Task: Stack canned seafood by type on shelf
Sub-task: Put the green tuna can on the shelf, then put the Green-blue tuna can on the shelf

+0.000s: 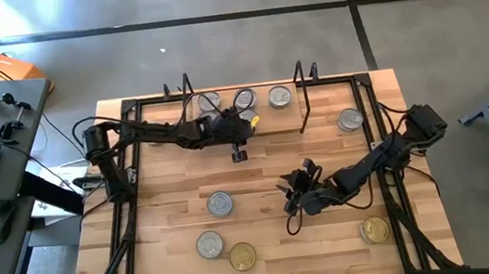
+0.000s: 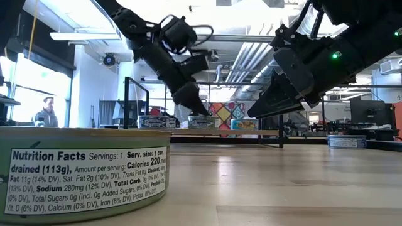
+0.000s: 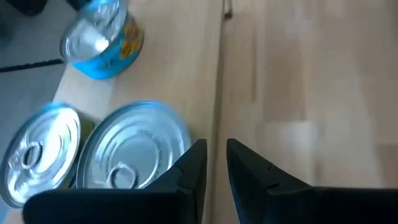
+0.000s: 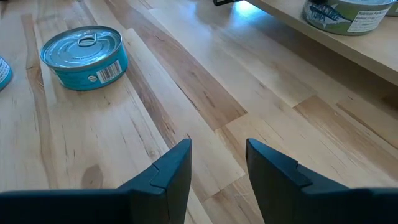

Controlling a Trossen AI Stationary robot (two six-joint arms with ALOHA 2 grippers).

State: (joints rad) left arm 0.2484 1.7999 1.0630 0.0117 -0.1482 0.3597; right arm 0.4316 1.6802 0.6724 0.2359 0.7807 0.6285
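- Nearest the front edge of the table [image 1: 171,221], two loose tins sit side by side: a silver-lidded tin [image 1: 208,245] and a gold-lidded tin [image 1: 242,256] close by it. They look like stock waiting its turn, not sorted yet.
- Another gold-lidded tin [image 1: 374,230] lies well apart on the right side, near the right arm's base rails, also unshelved.
- A little further in, a silver-lidded teal tin [image 1: 220,204] stands alone mid-table. The right gripper [image 1: 296,190] hovers just to its right with its fingers apart and nothing between them; in the right wrist view that tin [image 4: 84,48] lies ahead of the empty gap, so I judge it the likely next pick.
- Beyond that, the left gripper [image 1: 238,153] hangs at the front edge of the shelf [image 1: 266,120], its fingers nearly together with only a thin slit and nothing in them. It looks as if it is finished with a placement there.
- On the shelf, between the black wire frames, three silver-lidded tins stand in a row: one at the left [image 1: 209,101], one in the middle [image 1: 245,99], one at the right [image 1: 279,96].
- Outside the right frame, a further silver-lidded tin [image 1: 350,120] sits on the table, apart from the row. I cannot read labels well enough to say which types match.
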